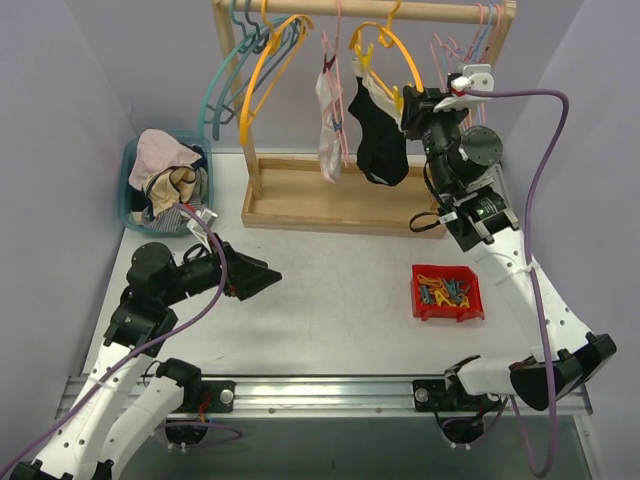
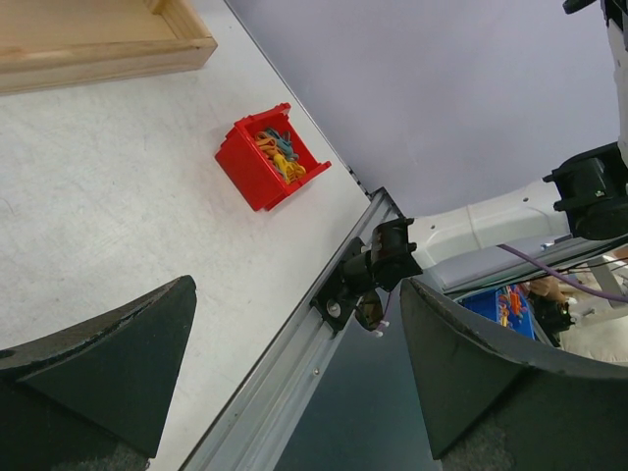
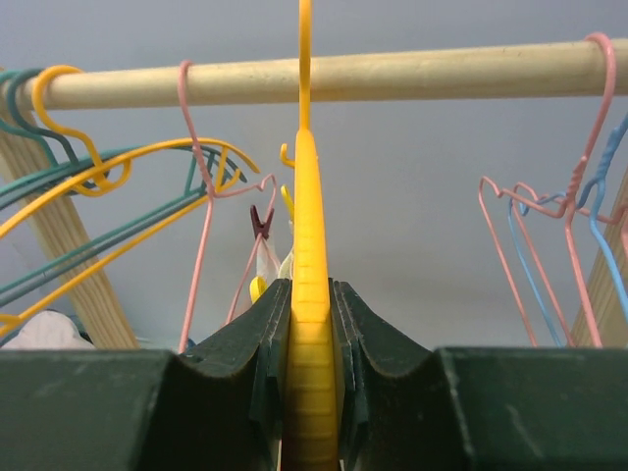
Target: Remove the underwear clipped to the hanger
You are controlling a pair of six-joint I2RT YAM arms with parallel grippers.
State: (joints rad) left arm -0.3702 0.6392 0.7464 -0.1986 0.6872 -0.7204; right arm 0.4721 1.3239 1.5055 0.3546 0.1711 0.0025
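The black underwear (image 1: 380, 140) hangs from a yellow hanger (image 1: 395, 45) on the wooden rod (image 1: 420, 12). The pale underwear (image 1: 329, 125) hangs just left of it from a thin pink hanger. My right gripper (image 1: 408, 105) is raised at the yellow hanger's right end. In the right wrist view that gripper (image 3: 312, 285) is shut on the ribbed yellow hanger itself, with the hanger's hook rising over the rod behind it. My left gripper (image 1: 270, 278) is held well above the table, open and empty (image 2: 294, 294).
A red bin of loose clips (image 1: 447, 292) sits right of centre on the table. A blue basket (image 1: 128, 185) of clothes is at the back left. The rack's wooden base tray (image 1: 300, 200) lies under the rod. Teal, yellow, pink and blue empty hangers crowd both ends of the rod.
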